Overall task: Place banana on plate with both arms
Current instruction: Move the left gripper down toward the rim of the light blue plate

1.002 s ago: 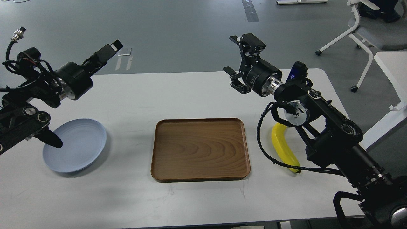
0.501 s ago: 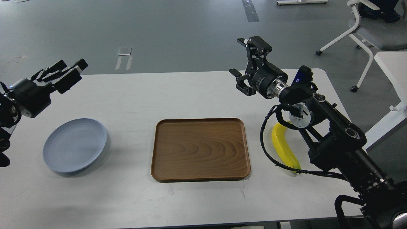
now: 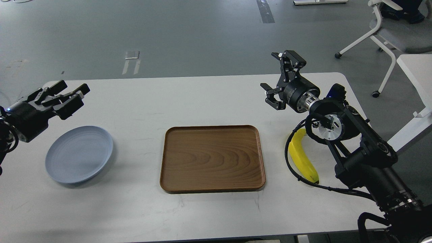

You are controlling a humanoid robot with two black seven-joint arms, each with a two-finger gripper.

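The yellow banana (image 3: 301, 156) lies on the white table at the right, partly behind my right arm's cable. The pale blue-grey plate (image 3: 79, 153) sits empty at the left. My right gripper (image 3: 278, 79) is open and empty, raised above the table behind the banana, to its upper left. My left gripper (image 3: 64, 94) is open and empty, above the table just behind the plate.
A brown wooden tray (image 3: 212, 158) lies empty in the middle of the table (image 3: 189, 98), between plate and banana. An office chair (image 3: 391, 30) and a second white table (image 3: 416, 72) stand at the right beyond the table's edge.
My left arm has drawn back to the left and dropped lower, uncovering the plate. My right gripper has moved right and slightly down, uncovering more of the banana.
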